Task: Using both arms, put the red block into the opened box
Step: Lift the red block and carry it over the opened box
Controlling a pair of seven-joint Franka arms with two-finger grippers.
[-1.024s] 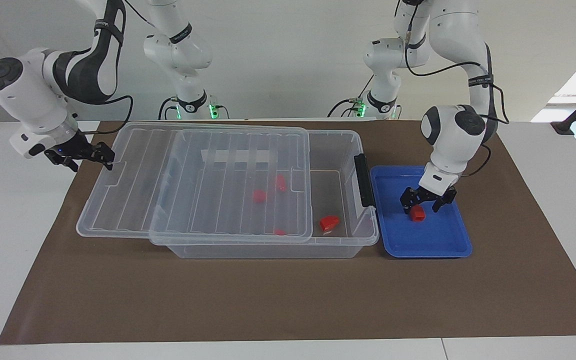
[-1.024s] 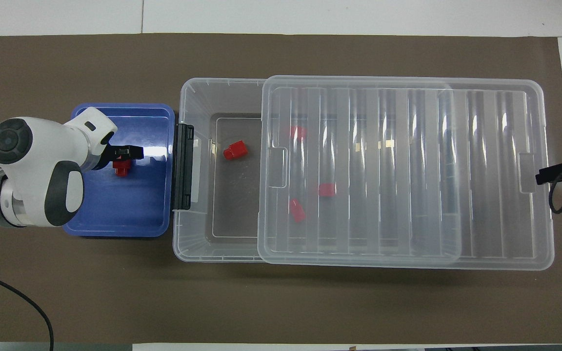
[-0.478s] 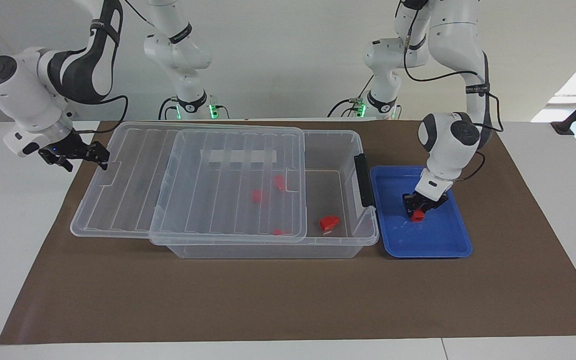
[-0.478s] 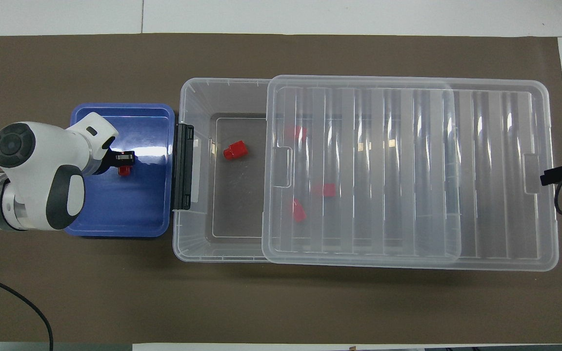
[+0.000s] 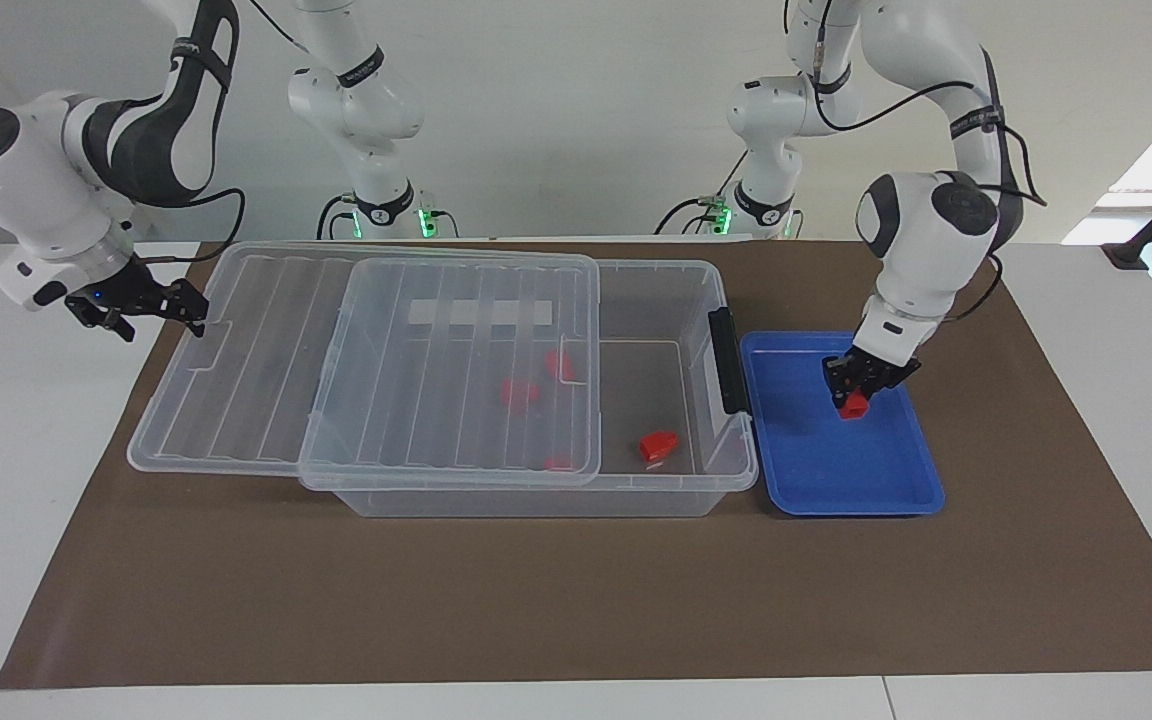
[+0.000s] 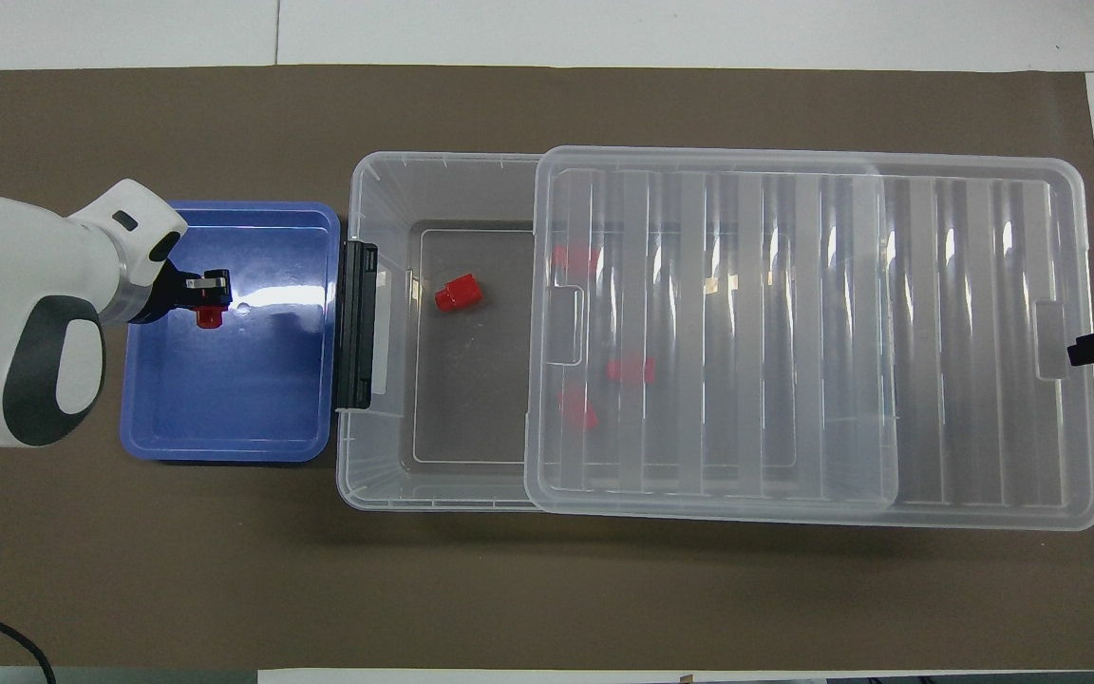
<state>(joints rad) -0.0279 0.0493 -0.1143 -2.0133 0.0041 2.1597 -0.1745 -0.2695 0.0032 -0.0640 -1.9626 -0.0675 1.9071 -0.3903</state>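
Note:
My left gripper (image 5: 862, 388) (image 6: 216, 296) is shut on a red block (image 5: 854, 405) (image 6: 210, 316) and holds it just above the blue tray (image 5: 866, 480) (image 6: 243, 408). The clear box (image 5: 726, 470) (image 6: 362, 190) lies beside the tray, with its black latch (image 5: 731, 360) toward it. The ribbed lid (image 5: 266, 380) (image 6: 965, 332) sits slid partway off toward the right arm's end. My right gripper (image 5: 191, 308) (image 6: 1079, 350) is open at the lid's rim at that end. One red block (image 5: 658, 445) (image 6: 458, 293) lies in the box's uncovered part. Others (image 5: 516, 392) (image 6: 630, 370) show through the lid.
Everything stands on a brown mat (image 5: 576, 600) laid over the white table. The box's uncovered opening is at the end next to the tray. Apart from the lifted block, no blocks show in the tray.
The left gripper shut on the red block and lifted it off the tray floor. The right gripper moved toward its own end of the table, and the lid slid farther off the box.

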